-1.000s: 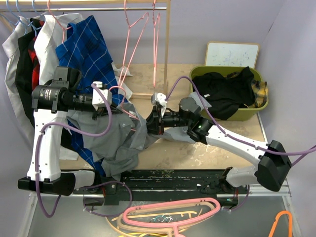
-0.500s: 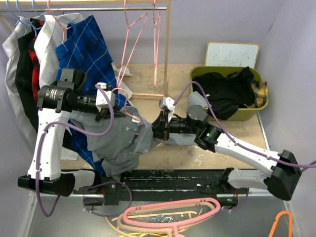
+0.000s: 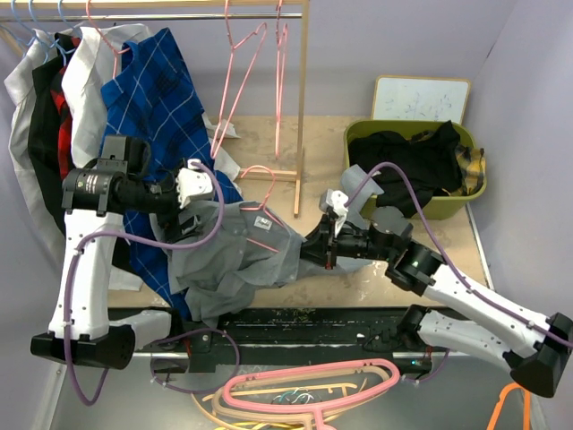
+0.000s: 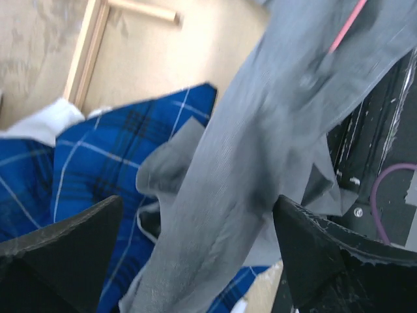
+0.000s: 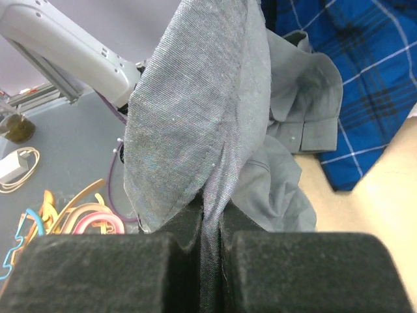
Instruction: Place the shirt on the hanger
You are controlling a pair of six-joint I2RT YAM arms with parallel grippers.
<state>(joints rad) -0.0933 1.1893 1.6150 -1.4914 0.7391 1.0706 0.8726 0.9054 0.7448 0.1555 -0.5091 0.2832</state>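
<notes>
1. While my right gripper is clamped tight on a fold of the shirt, my left gripper stands wide apart.
2. Shirt runs through the gap between my left fingers; can't tell if it touches either one.
3. From the right jaws the shirt stretches left and bunches below my left wrist, over the blue shirt.
4. Hanger: pink wire lies on the grey cloth, beyond my left jaws.
</notes>
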